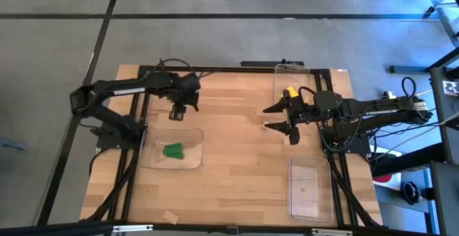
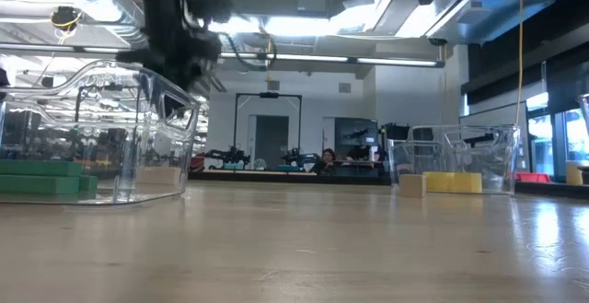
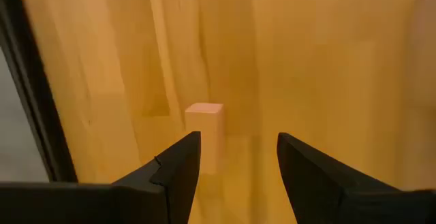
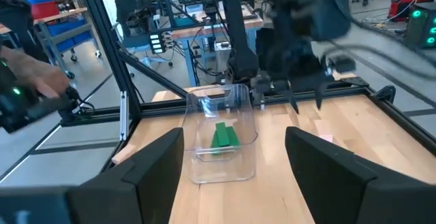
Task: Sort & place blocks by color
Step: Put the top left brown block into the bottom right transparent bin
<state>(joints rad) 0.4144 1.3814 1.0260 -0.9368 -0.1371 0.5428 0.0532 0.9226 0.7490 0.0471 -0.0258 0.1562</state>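
Observation:
My left gripper (image 1: 177,112) (image 3: 238,139) hangs open, pointing down, just past the far edge of a clear tray (image 1: 192,163). A plain tan block (image 3: 204,125) stands upright on the table ahead of its fingertips, untouched. Green blocks (image 1: 173,150) (image 2: 41,176) lie inside that tray. My right gripper (image 1: 267,118) (image 4: 234,139) waits open and level over the table's right half, with nothing between its fingers. A yellow block (image 1: 290,92) (image 2: 453,181) lies in the far right tray (image 1: 292,71), and another tan block (image 2: 412,185) stands on the table beside it.
A third clear tray (image 1: 310,186) lies near the right front corner. A loose tan piece (image 1: 170,216) rests close to the table's near edge. Bare wood (image 1: 237,164) stretches between the trays in the middle. A black frame rail (image 3: 34,108) runs along the table's edge.

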